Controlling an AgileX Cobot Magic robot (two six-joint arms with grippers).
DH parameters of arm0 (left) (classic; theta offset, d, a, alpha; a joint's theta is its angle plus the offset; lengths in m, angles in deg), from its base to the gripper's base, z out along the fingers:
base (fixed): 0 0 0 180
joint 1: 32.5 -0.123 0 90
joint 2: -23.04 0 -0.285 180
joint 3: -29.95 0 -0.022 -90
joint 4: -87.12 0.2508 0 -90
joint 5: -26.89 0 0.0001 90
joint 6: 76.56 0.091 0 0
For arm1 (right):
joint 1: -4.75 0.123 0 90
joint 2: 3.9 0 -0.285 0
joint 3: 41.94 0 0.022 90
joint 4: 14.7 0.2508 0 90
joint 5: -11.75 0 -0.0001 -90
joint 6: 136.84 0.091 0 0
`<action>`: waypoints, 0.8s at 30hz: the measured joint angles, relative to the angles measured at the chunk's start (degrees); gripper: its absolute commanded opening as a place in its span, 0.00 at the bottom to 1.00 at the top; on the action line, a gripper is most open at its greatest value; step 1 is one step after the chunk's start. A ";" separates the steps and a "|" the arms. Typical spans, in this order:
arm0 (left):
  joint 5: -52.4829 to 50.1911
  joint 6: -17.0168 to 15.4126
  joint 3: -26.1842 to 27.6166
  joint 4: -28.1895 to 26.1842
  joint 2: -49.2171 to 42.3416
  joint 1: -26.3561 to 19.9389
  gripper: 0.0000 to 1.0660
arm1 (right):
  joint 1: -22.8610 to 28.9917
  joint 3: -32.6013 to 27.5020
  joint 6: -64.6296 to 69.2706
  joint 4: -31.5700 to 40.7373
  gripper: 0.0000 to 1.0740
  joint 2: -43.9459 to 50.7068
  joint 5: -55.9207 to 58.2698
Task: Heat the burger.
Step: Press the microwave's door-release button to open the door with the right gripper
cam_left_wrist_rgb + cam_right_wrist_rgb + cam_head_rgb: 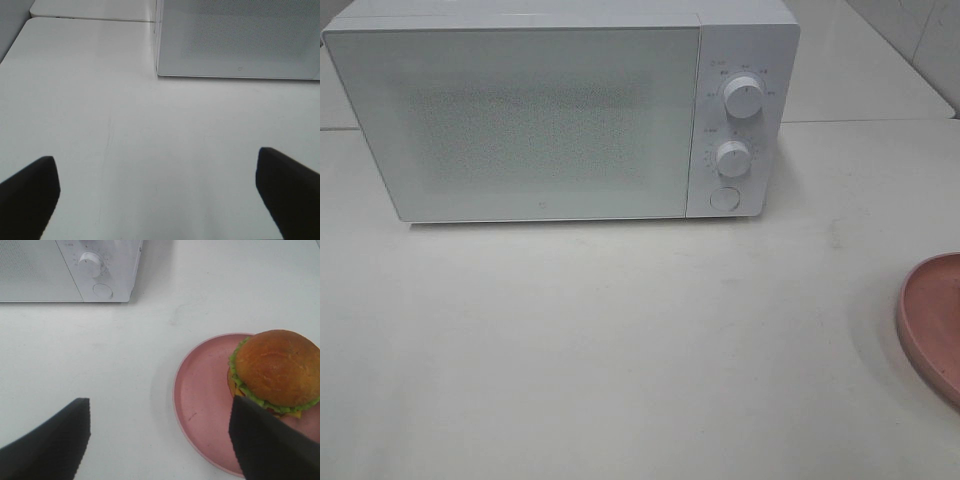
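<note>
Pink and round, the flat plate (200, 400) bearing the glossy brown-bunned burger (276, 367) was found just ahead of the right fingers (55, 440), spread wide and empty, presumably for grasping; the left fingers (30, 195), likewise parted and empty, were faced toward the shut white microwave (240, 40).

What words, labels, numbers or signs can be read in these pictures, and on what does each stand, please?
Nothing can be read for certain.
On the microwave, small grey marks ring the upper knob and the lower knob: too blurred to read.
On the microwave's door, a tiny mark near the lower edge: too small to read.
On the burger, plate and table: no writing shows.
</note>
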 measured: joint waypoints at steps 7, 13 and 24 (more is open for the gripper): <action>0.00 0.00 0.00 0.00 0.00 0.00 0.94 | 0.00 0.00 0.00 0.00 0.70 -6.76 -8.14; 0.00 0.00 0.00 0.00 0.00 0.00 0.94 | 0.00 0.00 0.00 0.00 0.70 -10.83 -13.18; 0.00 0.00 0.00 0.00 0.00 0.00 0.94 | 0.00 0.00 0.00 0.00 0.70 -20.68 -24.35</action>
